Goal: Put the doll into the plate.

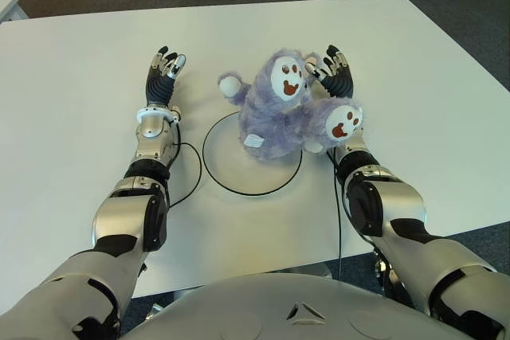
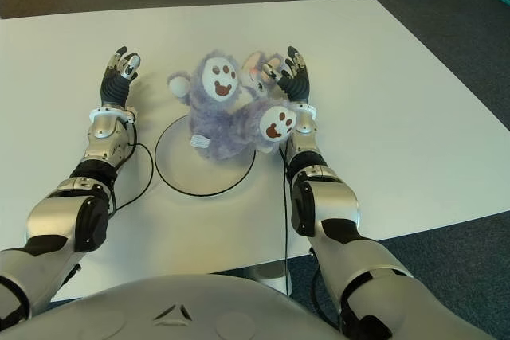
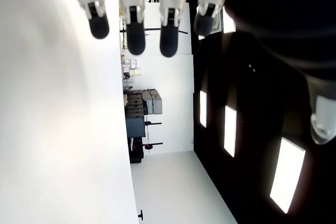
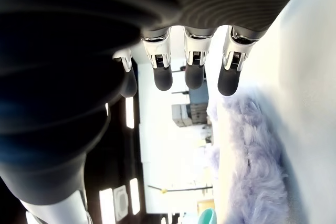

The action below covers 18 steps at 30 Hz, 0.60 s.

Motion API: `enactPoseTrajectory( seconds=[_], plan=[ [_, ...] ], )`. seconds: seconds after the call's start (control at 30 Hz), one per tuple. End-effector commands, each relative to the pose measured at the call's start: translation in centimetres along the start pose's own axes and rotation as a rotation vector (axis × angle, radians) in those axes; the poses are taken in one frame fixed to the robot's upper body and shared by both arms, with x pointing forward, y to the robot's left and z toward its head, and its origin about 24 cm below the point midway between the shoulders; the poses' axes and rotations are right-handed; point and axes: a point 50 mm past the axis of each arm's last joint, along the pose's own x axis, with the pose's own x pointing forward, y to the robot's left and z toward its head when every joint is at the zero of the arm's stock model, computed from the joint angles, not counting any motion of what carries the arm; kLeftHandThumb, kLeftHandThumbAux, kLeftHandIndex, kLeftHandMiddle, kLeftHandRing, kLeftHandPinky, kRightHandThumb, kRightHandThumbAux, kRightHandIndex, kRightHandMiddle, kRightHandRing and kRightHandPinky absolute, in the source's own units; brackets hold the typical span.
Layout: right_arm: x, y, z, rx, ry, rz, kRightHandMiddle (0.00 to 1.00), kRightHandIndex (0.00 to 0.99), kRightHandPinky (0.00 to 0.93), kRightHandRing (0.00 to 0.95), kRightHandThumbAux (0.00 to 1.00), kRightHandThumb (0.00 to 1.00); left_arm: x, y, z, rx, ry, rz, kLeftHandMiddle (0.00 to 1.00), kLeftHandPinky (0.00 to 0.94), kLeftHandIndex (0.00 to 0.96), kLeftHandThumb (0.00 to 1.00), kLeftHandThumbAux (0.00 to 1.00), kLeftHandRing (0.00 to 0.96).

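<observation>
While fuzzy doll [image 1: 275,113] overlaps round plate [image 1: 239,185] | both hands' fingers [image 1: 163,65] released

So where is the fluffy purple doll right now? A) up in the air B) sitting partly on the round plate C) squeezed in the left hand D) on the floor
B: the purple plush doll sits over the far right part of the round plate, between the open left hand and open right hand, neither gripping it.

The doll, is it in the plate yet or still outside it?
Partly in: the doll sits on the plate's far right part, overhanging the rim toward the open right hand.
</observation>
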Motion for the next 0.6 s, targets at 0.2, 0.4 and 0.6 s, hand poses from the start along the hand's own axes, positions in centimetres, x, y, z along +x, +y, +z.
enactPoseTrajectory(
  seconds=[0.2, 0.4, 0.6],
  plan=[
    [-3.1, -0.62, -5.2, 0.002, 0.217, -0.029, 0.057, 0.103, 0.103, 0.053, 0.787, 0.126, -2.37, 0.31, -4.18, -0.002, 0.183, 0.017, 0.158, 0.082, 0.034, 0.0, 0.441, 0.131],
    [-3.1, -0.61, -5.19, 0.0, 0.216, -0.027, 0.058, 0.104, 0.105, 0.055, 0.787, 0.124, -2.39, 0.31, -4.18, -0.003, 0.182, 0.019, 0.163, 0.066, 0.039, 0.0, 0.446, 0.132],
    [-3.05, -0.51, -5.17, 0.0, 0.219, -0.023, 0.058, 0.101, 0.103, 0.056, 0.789, 0.125, -2.33, 0.39, -4.14, -0.001, 0.182, 0.02, 0.163, 0.07, 0.035, 0.0, 0.447, 0.131]
  ],
)
